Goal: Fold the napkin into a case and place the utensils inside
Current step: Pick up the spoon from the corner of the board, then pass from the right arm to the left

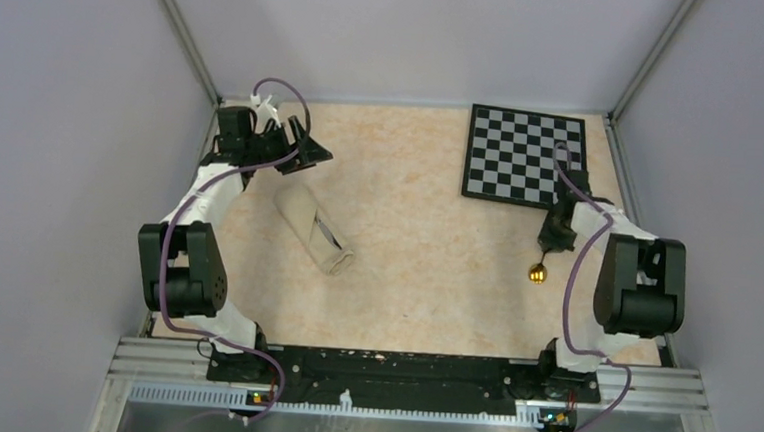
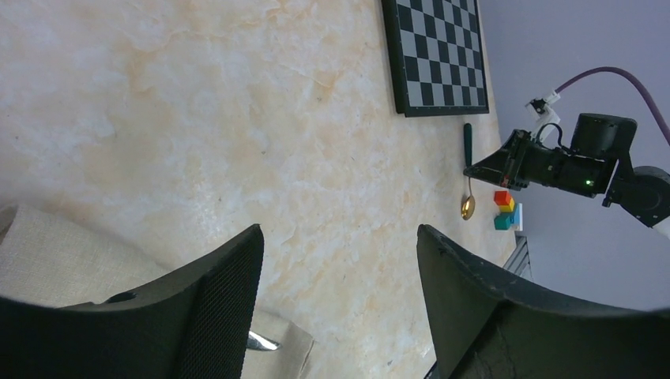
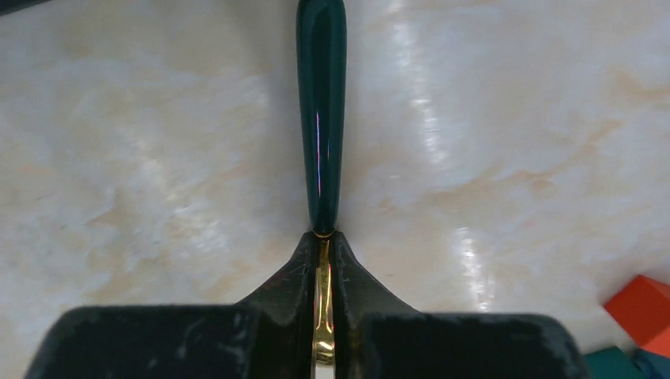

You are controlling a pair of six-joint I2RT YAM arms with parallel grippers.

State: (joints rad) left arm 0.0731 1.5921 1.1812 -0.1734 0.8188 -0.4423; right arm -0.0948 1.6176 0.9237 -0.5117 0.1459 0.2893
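**Right pincer clamped on the spoon; the case lies by the left arm**

The right pincer (image 3: 322, 237) is closed narrow on the spoon (image 3: 321, 118). Its two fingers pinch the thin gold neck, and the dark green handle runs straight out ahead of the tips. In the overhead view the gold bowl shows just below that pincer, close to the right arm. Whether the spoon is clear of the worktop (image 1: 426, 249) cannot be told from these views. Coloured blocks (image 3: 644, 304) sit near it, toward the worktop's right edge. The checkered board (image 1: 525, 155) lies beyond it in the far right corner.

The left pincer (image 2: 340, 233) stands wide open and holds nothing, its fingers spread above bare worktop at the far left. Just beside it lies the case (image 1: 314, 232), a long narrow beige roll set diagonally, well apart from the spoon. A silver tip at the case's open end, in the left wrist view, appears to be the knife (image 2: 261, 341), tucked inside the cloth.
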